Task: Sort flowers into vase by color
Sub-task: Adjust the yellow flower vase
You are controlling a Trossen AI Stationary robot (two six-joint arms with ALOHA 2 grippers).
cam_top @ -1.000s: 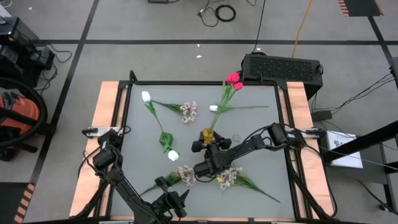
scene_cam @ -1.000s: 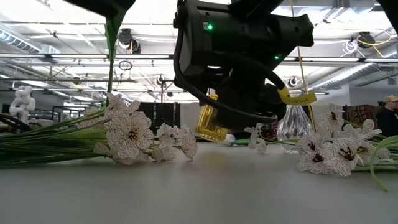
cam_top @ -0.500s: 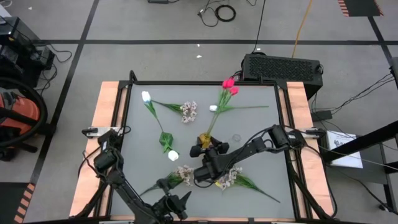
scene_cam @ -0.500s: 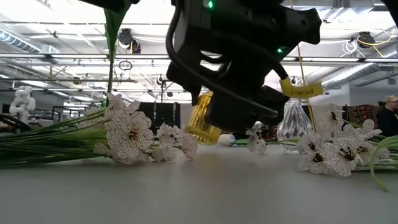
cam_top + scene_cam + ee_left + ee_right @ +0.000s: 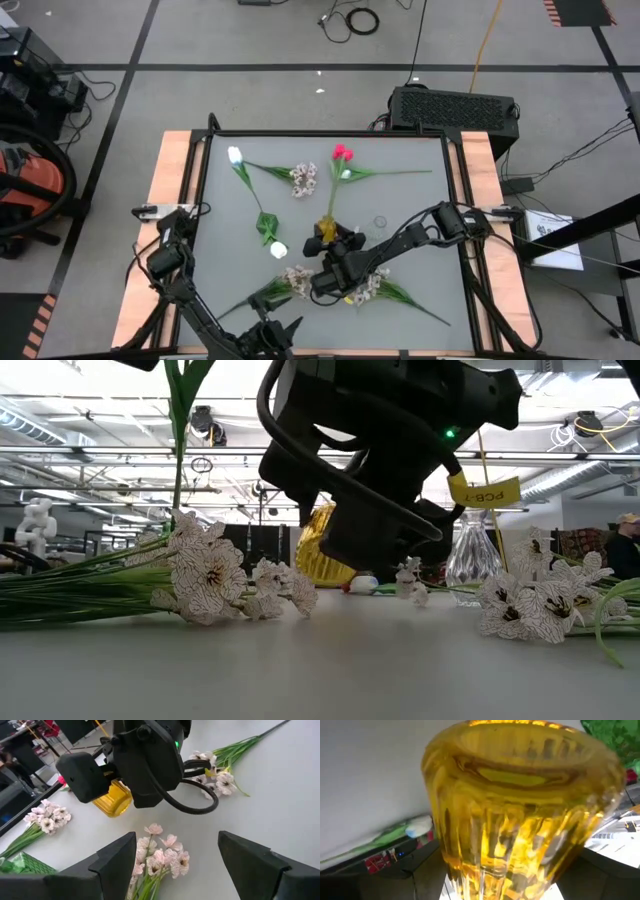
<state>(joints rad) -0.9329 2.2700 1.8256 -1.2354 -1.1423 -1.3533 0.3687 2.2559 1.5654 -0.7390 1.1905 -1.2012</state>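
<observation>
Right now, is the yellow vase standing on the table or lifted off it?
Apart. The low view shows the yellow vase tilted in the right pincer, with background visible beneath it above the table.

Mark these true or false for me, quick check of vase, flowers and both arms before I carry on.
1. The right gripper holds the yellow vase. True.
2. The yellow vase is empty. False: the pink-red tulips stand in it.
3. The left gripper is shut on a stem. False: it is open and empty, above a pale blossom spray.
4. A clear glass vase stands on the table. True.
5. One white tulip lies near the far left corner. True.
</observation>
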